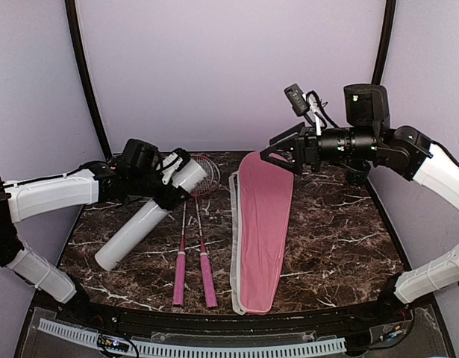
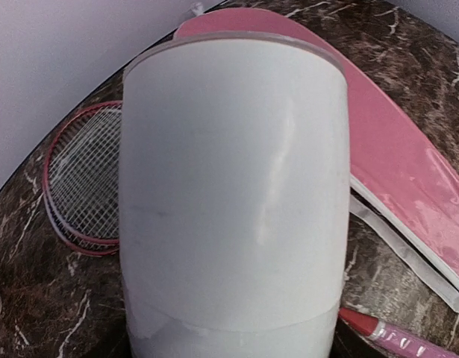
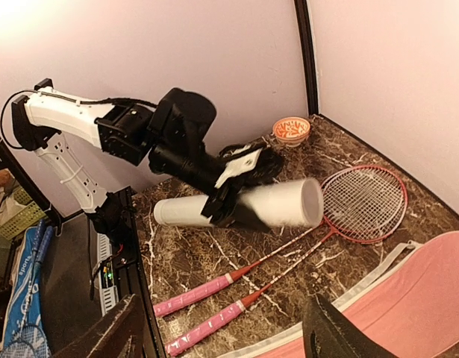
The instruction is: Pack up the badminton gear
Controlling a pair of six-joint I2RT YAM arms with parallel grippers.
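My left gripper (image 1: 168, 185) is shut on the long white tube (image 1: 143, 224), gripping it near its far end. The tube slants from the left front toward the racket heads and fills the left wrist view (image 2: 233, 194). From the right wrist view the gripper (image 3: 236, 183) clamps the tube (image 3: 289, 203). Two red-framed rackets (image 1: 202, 175) lie side by side, their pink handles (image 1: 193, 280) toward me. The pink cover (image 1: 263, 216) lies right of them, unzipped. My right gripper (image 1: 278, 151) is open and empty, hovering above the cover's wide far end. No shuttlecocks show.
A small red-patterned round bowl (image 3: 291, 129) sits in the far left corner by the wall. The cover's white zip edge (image 1: 233, 246) runs next to the right racket. Walls and black poles close in the table at the back and sides.
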